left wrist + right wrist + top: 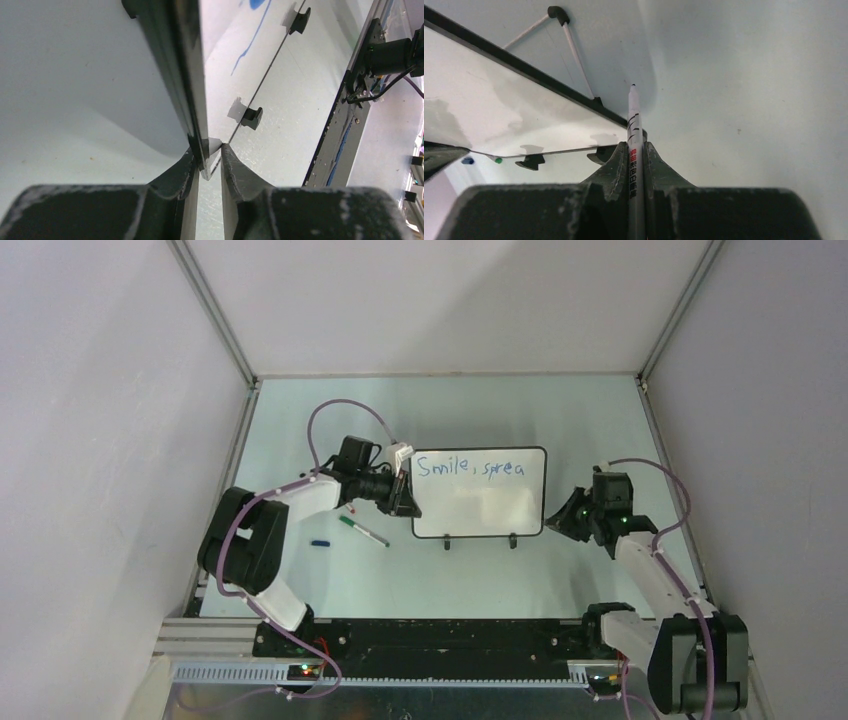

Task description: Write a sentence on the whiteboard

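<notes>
Blue writing [470,467], "Smile, sprea", tops the whiteboard [480,510] on the bench [560,580]. Seemingly to steady it, the left claw [210,150] straddles its edge narrowly, grip unclear; the right claw [637,146] pinches a marker [633,117] alongside.

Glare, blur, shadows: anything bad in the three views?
Top external: even light, the sentence legible on the whiteboard. Left wrist: glossy board face mirrors its feet. Right wrist: marker sharp, soft shadows and reflections on the board.

Lab test cell: white panel walls [100,390], alu frame struts [213,310].
</notes>
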Robot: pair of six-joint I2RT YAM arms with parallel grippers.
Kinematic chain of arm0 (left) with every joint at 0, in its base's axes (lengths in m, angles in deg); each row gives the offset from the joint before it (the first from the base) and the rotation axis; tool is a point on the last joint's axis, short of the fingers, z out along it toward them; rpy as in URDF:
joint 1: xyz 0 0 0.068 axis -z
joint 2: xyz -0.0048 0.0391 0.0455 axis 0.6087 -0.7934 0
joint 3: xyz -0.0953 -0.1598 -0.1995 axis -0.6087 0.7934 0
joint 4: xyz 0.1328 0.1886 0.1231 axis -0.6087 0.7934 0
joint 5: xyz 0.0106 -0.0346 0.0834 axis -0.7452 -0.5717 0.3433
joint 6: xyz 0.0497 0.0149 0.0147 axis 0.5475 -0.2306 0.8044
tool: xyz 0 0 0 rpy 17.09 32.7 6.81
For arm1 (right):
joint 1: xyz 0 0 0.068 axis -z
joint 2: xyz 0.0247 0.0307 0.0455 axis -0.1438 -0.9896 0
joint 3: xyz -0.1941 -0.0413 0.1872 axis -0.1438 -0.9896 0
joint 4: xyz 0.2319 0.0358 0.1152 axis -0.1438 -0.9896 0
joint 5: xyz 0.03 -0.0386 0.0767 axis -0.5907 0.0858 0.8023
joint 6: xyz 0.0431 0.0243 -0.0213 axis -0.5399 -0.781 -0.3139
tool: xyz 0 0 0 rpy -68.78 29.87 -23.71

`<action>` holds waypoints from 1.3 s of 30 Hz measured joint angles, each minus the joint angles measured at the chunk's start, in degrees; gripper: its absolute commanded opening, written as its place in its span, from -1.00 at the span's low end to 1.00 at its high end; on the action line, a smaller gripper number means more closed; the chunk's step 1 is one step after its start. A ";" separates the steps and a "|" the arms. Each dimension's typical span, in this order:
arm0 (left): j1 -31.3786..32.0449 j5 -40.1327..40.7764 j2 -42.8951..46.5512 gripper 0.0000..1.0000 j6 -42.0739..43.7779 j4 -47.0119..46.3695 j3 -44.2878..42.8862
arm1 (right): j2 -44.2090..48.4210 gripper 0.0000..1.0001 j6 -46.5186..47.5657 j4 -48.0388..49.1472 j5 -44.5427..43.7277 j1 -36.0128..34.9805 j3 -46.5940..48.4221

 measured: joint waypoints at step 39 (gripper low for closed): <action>1.20 -1.14 -0.31 -1.00 -2.01 -4.31 1.36 | -3.72 -1.00 9.60 -10.01 -17.46 -14.40 23.93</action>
